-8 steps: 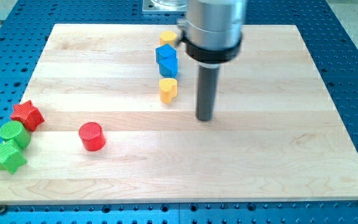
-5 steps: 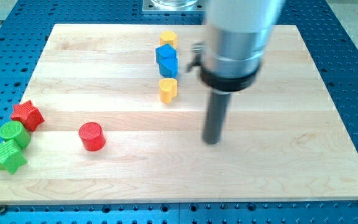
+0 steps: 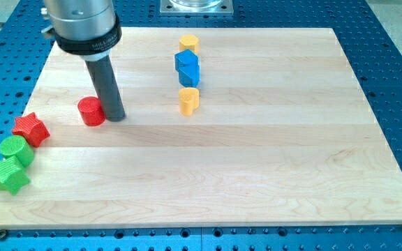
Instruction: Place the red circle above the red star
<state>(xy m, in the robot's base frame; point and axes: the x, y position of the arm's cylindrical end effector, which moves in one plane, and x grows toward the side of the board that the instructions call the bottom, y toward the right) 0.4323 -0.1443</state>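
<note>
The red circle [image 3: 91, 111] lies on the wooden board at the view's left, up and to the right of the red star [image 3: 31, 129]. My tip [image 3: 114, 116] rests against the red circle's right side, touching it. The red star sits near the board's left edge, next to a green circle [image 3: 14, 149] just below it.
A green star [image 3: 8, 173] lies below the green circle at the board's lower left. Near the top centre, a yellow block [image 3: 188, 43], a blue block [image 3: 187, 67] and a yellow heart-like block [image 3: 188, 100] stand in a column.
My tip swept from the board's middle to the left. The red circle moved up and slightly left, from below-right of the red star to a spot closer to it.
</note>
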